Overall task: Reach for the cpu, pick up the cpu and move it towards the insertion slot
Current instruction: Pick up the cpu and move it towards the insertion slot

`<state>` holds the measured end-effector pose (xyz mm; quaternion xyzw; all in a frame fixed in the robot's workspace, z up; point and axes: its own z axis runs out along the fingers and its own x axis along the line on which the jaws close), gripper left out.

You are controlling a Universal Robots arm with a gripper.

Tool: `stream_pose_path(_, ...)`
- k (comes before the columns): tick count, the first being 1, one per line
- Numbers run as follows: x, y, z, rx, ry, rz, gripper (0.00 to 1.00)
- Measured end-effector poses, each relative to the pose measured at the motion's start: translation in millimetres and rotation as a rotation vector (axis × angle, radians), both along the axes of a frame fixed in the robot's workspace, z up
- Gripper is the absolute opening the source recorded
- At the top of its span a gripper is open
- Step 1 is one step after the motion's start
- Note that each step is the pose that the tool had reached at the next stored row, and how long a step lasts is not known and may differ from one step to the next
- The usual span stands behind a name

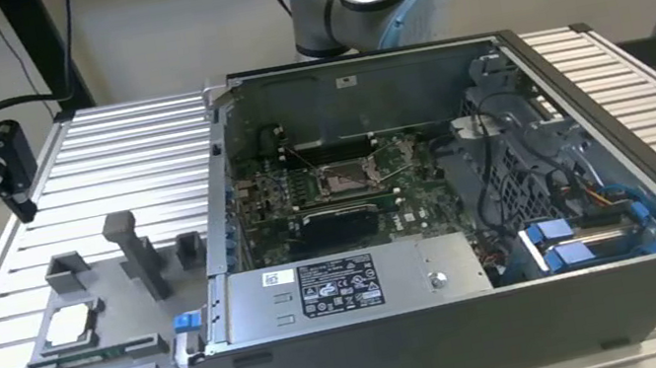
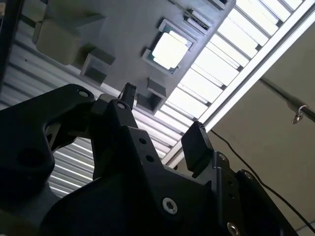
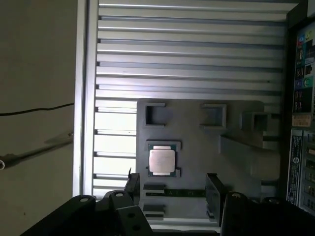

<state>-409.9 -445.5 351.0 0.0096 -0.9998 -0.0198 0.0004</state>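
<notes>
the tool (image 3: pixel 172 184) hangs over the grey plate (image 3: pixel 197 147), jaws wide apart and holding nothing. the cpu (image 3: pixel 162 161) lies flat in a recess of the plate, untouched. the insertion slot (image 1: pixel 343 176) sits inside the computer case (image 1: pixel 458 322) beside the plate on the bench (image 1: pixel 124 158).

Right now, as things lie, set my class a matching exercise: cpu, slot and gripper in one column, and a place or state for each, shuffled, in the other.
Column one
1. cpu
2. slot
3. gripper

Column two
A. open, holding nothing
B. lying in a frame on the grey plate, outside the case
C. on the green board inside the open case

Pairs: 1-B, 2-C, 3-A
</notes>
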Motion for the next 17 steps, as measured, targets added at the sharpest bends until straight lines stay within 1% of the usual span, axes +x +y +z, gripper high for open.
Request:
stream_pose_path(6, 0.0, 0.0, -5.5, 0.0000, 0.0000, 0.000, 1.00)
stream_pose_path(13, 0.0, 0.0, -14.7, 0.0001, -0.0001, 0.000, 1.00)
stream_pose_path(17, 0.0, 0.0, -18.8, 0.0000, -0.0001, 0.000, 1.00)
